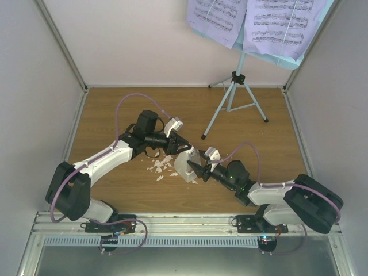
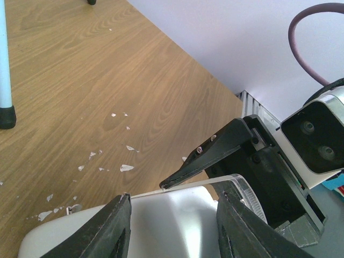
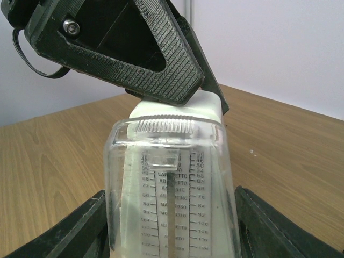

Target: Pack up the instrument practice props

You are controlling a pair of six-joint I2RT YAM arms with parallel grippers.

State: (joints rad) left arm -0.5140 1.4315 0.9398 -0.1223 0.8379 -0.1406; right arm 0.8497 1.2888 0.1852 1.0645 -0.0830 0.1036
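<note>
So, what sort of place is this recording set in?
Probably a lab robot cell staged as a music practice corner: a wood-grain table boxed in by plain white panels on metal posts, a light-blue music stand holding sheet music, and a metronome.

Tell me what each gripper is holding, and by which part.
Only the right gripper holds the metronome. The left gripper is still part open around its white body near the top. The right gripper clamps the sides of its clear front cover.

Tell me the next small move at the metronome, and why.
Probably close the left gripper on the metronome's top. The left gripper is still part open around its top and the right gripper brackets its clear front with both fingers, so it looks ready for the second grip. It stands among white crumbs, and packing it likely needs it held steady first.
</note>
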